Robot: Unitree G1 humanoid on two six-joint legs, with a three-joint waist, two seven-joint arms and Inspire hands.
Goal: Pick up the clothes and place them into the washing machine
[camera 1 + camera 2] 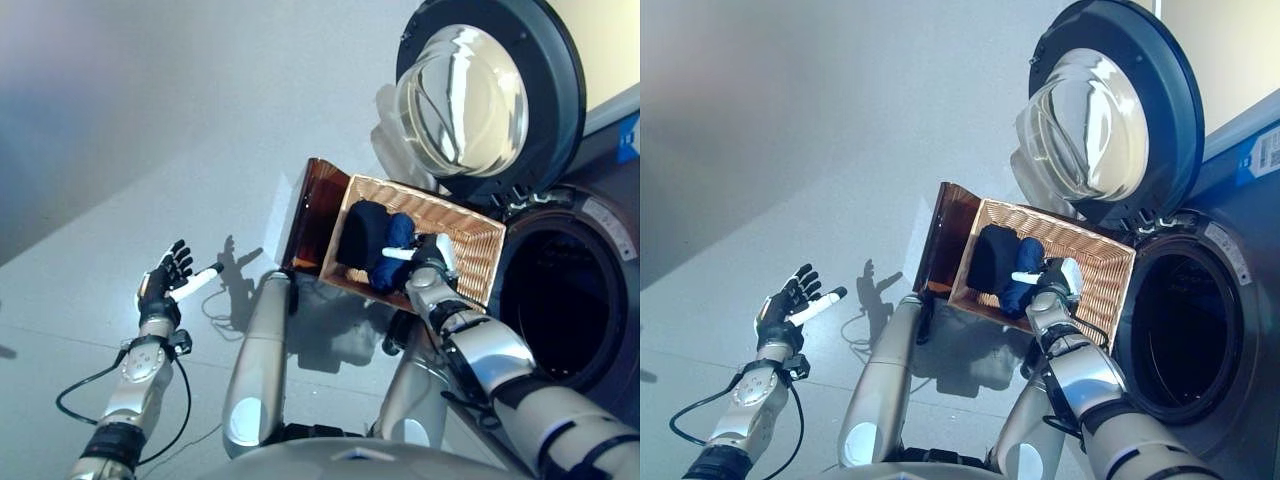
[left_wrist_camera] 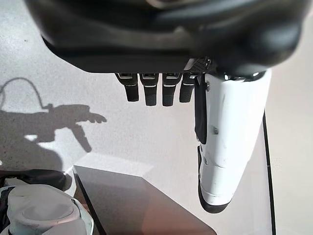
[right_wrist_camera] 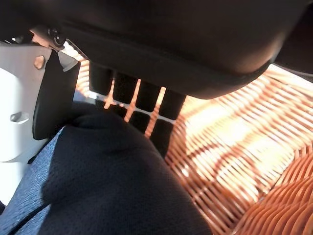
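Rectangular woven wicker basket [image 1: 470,250], light orange-brown, stood upright, its open top seen from above; the weave of its inner walls and floor was lit in bright bands. A glossy dark reddish-brown panel [image 1: 305,215] stood against the basket's left side, touching it, with a sharp corner edge seen from close by [image 2: 146,205]. The basket stood raised above a smooth pale grey floor [image 1: 150,130]. A cream wall [image 1: 1230,50] filled the upper right corner.
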